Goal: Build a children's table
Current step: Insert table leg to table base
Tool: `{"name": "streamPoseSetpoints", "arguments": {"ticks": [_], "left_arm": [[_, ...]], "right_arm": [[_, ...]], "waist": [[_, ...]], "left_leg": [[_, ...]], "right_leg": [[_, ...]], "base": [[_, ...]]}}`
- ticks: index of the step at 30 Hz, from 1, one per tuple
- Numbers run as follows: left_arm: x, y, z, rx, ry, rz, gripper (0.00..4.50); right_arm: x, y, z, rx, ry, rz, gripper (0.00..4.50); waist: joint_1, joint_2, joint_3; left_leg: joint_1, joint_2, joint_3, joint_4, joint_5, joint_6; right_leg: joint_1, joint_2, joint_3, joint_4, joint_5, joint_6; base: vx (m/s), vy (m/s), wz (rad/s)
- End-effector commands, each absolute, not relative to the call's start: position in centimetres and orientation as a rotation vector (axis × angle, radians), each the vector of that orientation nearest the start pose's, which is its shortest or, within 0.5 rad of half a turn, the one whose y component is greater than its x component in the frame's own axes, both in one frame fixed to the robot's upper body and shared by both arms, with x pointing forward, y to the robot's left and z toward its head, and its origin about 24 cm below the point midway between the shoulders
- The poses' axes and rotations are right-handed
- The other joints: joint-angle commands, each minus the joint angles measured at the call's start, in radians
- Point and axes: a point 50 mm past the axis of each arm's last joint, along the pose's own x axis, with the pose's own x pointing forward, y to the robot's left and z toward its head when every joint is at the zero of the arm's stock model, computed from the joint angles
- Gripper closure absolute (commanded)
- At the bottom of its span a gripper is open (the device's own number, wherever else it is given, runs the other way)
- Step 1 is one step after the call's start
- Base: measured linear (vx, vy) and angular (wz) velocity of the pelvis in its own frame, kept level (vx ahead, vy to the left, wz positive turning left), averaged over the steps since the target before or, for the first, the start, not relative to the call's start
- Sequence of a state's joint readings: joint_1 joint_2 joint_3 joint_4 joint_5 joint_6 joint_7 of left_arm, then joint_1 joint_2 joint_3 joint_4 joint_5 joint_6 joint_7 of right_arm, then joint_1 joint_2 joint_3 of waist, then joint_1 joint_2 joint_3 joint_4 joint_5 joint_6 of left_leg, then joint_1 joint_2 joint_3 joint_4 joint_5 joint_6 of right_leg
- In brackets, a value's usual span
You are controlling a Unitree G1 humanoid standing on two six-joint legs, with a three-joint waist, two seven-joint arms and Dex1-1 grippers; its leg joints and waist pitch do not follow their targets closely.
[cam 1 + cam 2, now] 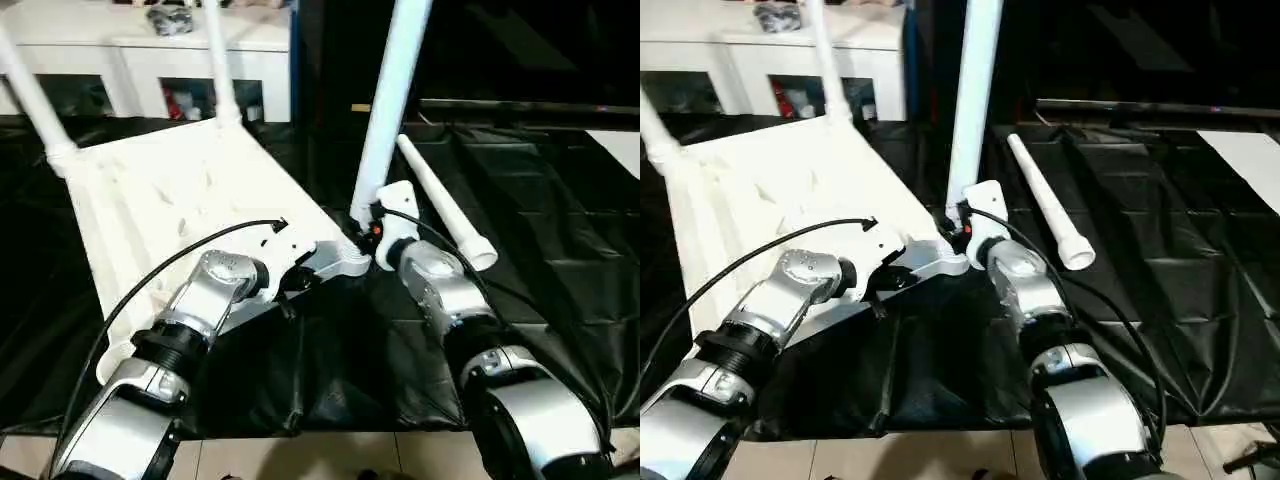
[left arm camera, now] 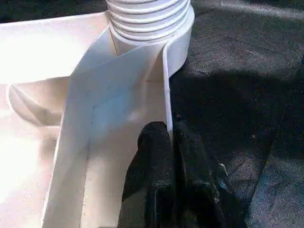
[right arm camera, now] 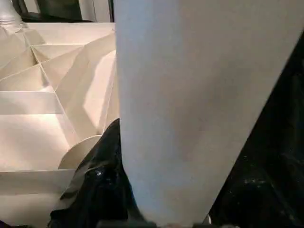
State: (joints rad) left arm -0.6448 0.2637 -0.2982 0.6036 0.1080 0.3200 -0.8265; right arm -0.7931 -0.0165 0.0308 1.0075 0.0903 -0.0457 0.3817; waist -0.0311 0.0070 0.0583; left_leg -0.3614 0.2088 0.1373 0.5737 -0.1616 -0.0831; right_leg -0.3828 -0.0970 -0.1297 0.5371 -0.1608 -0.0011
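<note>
Left pincer: your two black fingers are pressed together on the thin side wall of the tabletop, just below the corner socket, low centre of the left wrist view.
Right pincer: it is clamped around the upright leg, near that leg's foot, at frame centre of the left eye view.
Upright leg: it stands in the near corner socket, rising out of the upper frame; whether it is fully seated you cannot tell.
Other legs: two stand in the far corners, upper left; a spare leg lies on the black sheet, right of centre.
Tabletop: it lies ribbed side up, filling the left half.
Handling: hollow plastic, likely light and stiff, smooth and slippery on the taper.
Hold: take the leg low, near the socket; pinch the tabletop by rim or rib, gently, since thin walls may flex.
</note>
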Motion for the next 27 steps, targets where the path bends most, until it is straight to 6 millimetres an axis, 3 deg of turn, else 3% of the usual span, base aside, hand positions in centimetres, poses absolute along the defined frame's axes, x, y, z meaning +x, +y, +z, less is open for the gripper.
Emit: {"name": "streamPoseSetpoints", "arguments": {"ticks": [1, 2, 4, 5, 6, 7, 10, 13, 15, 17, 19, 20, 23, 24, 26, 27], "left_arm": [[33.1, 9.5, 4.9, 0.475, 0.495, -1.06, 4.5], [33.1, 9.6, 4.9, 0.48, 0.498, -1.056, 4.5], [33.1, 9.8, 4.9, 0.482, 0.5, -1.053, 4.5], [33.0, 9.9, 4.9, 0.491, 0.503, -1.05, 4.5], [33.0, 10.0, 4.9, 0.493, 0.504, -1.049, 4.5], [32.9, 10.0, 4.9, 0.494, 0.504, -1.048, 4.5], [32.8, 10.1, 4.8, 0.494, 0.504, -1.053, 4.5], [32.7, 10.2, 4.8, 0.494, 0.502, -1.061, 4.5], [32.6, 10.3, 4.9, 0.493, 0.494, -1.07, 4.5], [32.6, 10.3, 5.1, 0.501, 0.475, -1.086, 4.5], [32.5, 10.3, 5.2, 0.509, 0.466, -1.102, 4.5], [32.5, 10.4, 5.3, 0.512, 0.45, -1.121, 4.5], [32.1, 10.5, 5.7, 0.519, 0.41, -1.205, 4.5], [32.0, 10.6, 5.7, 0.533, 0.405, -1.228, 4.5], [31.7, 11.1, 5.7, 0.556, 0.408, -1.274, 4.5], [31.5, 11.5, 5.6, 0.564, 0.412, -1.316, 4.5]], "right_arm": [[35.3, -7.3, 2.1, -0.007, 0.381, 0.584, 2.61], [35.3, -7.3, 2.1, -0.009, 0.381, 0.587, 2.61], [35.3, -7.3, 2.1, -0.013, 0.382, 0.591, 2.61], [35.4, -7.3, 2.1, -0.024, 0.382, 0.597, 2.61], [35.4, -7.3, 2.2, -0.028, 0.381, 0.598, 2.61], [35.4, -7.3, 2.2, -0.029, 0.384, 0.611, 2.61], [35.3, -7.1, 2.4, -0.037, 0.372, 0.659, 2.61], [35.4, -7.0, 2.7, -0.034, 0.346, 0.676, 2.61], [35.6, -6.9, 3.3, -0.007, 0.307, 0.681, 2.05], [35.7, -6.8, 3.8, 0.004, 0.27, 0.709, 1.83], [35.7, -6.8, 4.1, 0.01, 0.249, 0.73, 1.66], [35.7, -7.0, 4.4, 0.011, 0.229, 0.756, 1.66], [35.6, -7.6, 4.9, -0.005, 0.201, 0.829, 1.3], [35.5, -7.9, 5.0, -0.016, 0.197, 0.863, 1.23], [35.2, -8.6, 5.2, -0.039, 0.189, 0.947, 1.23], [34.9, -9.3, 5.4, -0.054, 0.191, 1.014, 1.23]], "waist": [[-0.015, 0.015, -0.04], [-0.019, 0.004, -0.039], [-0.021, 0.012, -0.036], [-0.024, 0.008, -0.036], [-0.029, 0.011, -0.035], [-0.03, 0.009, -0.035], [-0.032, 0.005, -0.036], [-0.034, 0.005, -0.036], [-0.035, 0.006, -0.037], [-0.036, 0.007, -0.037], [-0.031, 0.008, -0.041], [-0.024, 0.004, -0.045], [-0.015, 0.004, -0.051], [-0.007, 0.006, -0.057], [0.012, -0.002, -0.069], [0.017, -0.003, -0.071]], "left_leg": [[0.037, 0.01, -0.015, -0.078, -0.719, -0.025], [0.041, 0.011, -0.015, -0.078, -0.734, -0.024], [0.044, 0.011, -0.016, -0.079, -0.75, -0.025], [0.044, 0.012, -0.016, -0.08, -0.759, -0.025], [0.041, 0.017, -0.019, -0.086, -0.786, -0.027], [0.036, 0.019, -0.02, -0.09, -0.791, -0.028], [0.045, 0.011, -0.016, -0.078, -0.767, -0.03], [0.039, 0.009, -0.017, -0.076, -0.74, -0.026], [0.035, 0.01, -0.018, -0.078, -0.732, -0.026], [0.035, 0.011, -0.018, -0.079, -0.736, -0.025], [0.032, 0.013, -0.017, -0.08, -0.718, -0.024], [0.023, 0.014, -0.013, -0.082, -0.675, -0.018], [0.01, 0.018, -0.01, -0.086, -0.619, -0.007], [0.007, 0.022, -0.004, -0.087, -0.569, -0.003], [-0.012, 0.022, 0.015, -0.084, -0.411, 0.034], [-0.01, 0.022, 0.02, -0.081, -0.381, 0.044]], "right_leg": [[0.008, -0.05, 0.0, -0.104, -0.686, -0.052], [0.004, -0.049, -0.004, -0.107, -0.688, -0.051], [0.003, -0.048, -0.008, -0.107, -0.69, -0.048], [0.003, -0.047, -0.012, -0.108, -0.69, -0.046], [0.012, -0.048, -0.022, -0.101, -0.674, -0.042], [0.017, -0.051, -0.02, -0.096, -0.672, -0.041], [0.003, -0.061, -0.018, -0.109, -0.716, -0.04], [0.005, -0.065, -0.021, -0.113, -0.732, -0.03], [0.006, -0.065, -0.017, -0.109, -0.725, -0.035], [0.003, -0.065, -0.016, -0.109, -0.718, -0.041], [0.006, -0.068, -0.006, -0.104, -0.688, -0.055], [0.006, -0.068, 0.009, -0.094, -0.648, -0.08], [0.013, -0.069, 0.023, -0.081, -0.587, -0.112], [0.013, -0.068, 0.035, -0.068, -0.511, -0.146], [0.024, -0.059, 0.052, -0.042, -0.326, -0.203], [0.023, -0.056, 0.055, -0.037, -0.293, -0.217]], "base": [[0.0, 0.0, 0.0], [0.0, 0.0, 0.0], [0.0, 0.0, 0.0], [0.0, 0.0, 0.0], [0.0, 0.0, 0.0], [0.0, 0.0, 0.0], [0.0, 0.0, 0.0], [0.0, 0.0, 0.0], [0.0, 0.0, 0.0], [0.0, 0.0, 0.0], [0.0, 0.0, 0.0], [0.0, 0.0, 0.0], [0.0, 0.0, 0.0], [0.0, 0.0, 0.0], [0.0, 0.0, 0.0], [0.0, 0.0, 0.0]]}}
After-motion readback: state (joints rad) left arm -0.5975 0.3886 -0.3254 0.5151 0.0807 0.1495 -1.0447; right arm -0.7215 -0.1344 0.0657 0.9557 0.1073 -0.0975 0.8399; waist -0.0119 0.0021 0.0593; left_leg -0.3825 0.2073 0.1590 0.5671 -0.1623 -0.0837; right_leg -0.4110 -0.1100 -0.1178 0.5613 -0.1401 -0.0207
